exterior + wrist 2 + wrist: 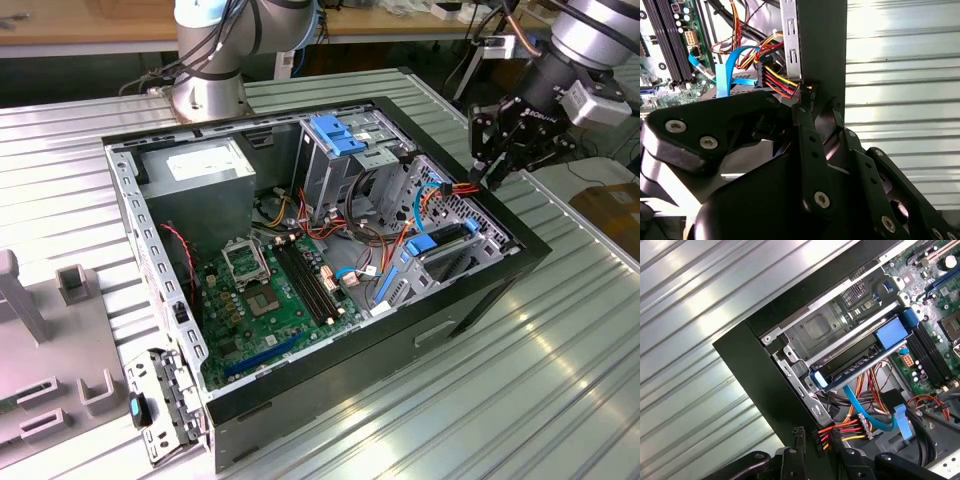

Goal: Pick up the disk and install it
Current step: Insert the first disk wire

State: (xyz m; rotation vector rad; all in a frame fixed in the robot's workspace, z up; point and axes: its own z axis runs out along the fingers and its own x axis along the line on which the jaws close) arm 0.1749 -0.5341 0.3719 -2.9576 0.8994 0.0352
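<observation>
The disk (441, 243) lies inside the open computer case (480, 300), seated in the low drive bay by the wall on the exterior view's right. Its bright blue carrier rail shows along the disk (856, 371) in the first wrist view. My black gripper (490, 178) hangs just above that wall's top edge, behind the bay, at a red-yellow power plug (842, 429). In both wrist views the fingers (802, 122) stand a narrow gap apart with the plug between their tips, and the gripper (816, 440) touches neither disk nor cables.
A tall grey cage with a blue latch (335, 135), the motherboard (270, 290), a power supply (200, 165) and loose cables (375, 240) fill the case. A second arm's base (208, 75) stands behind it, with grey fixtures (40, 330) on the exterior view's left.
</observation>
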